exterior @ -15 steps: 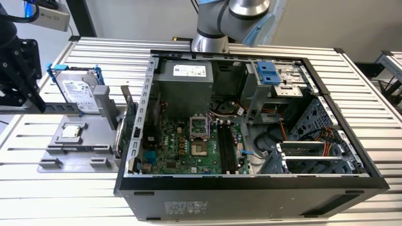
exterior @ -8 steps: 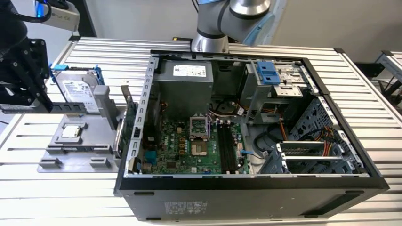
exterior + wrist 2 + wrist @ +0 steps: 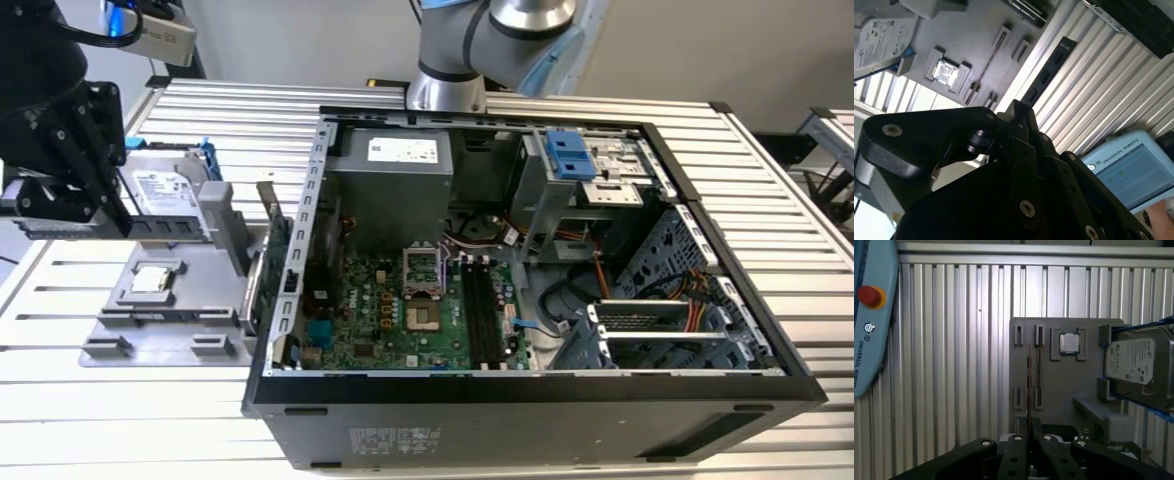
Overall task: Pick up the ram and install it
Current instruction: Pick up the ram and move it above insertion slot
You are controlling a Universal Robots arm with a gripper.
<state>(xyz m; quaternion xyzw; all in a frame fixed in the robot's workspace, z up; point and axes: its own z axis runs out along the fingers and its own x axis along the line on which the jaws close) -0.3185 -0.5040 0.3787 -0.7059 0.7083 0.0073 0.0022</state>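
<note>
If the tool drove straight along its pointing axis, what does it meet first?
Likely the ram, edge-on in line with the tool in the first wrist view, with the gray holder behind it. Gap unclear; may already touch.

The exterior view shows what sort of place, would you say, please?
Probably a robotics lab's PC-assembly bench: an open desktop computer case on a slatted aluminium table, a grey parts fixture, and a teach pendant.
</note>
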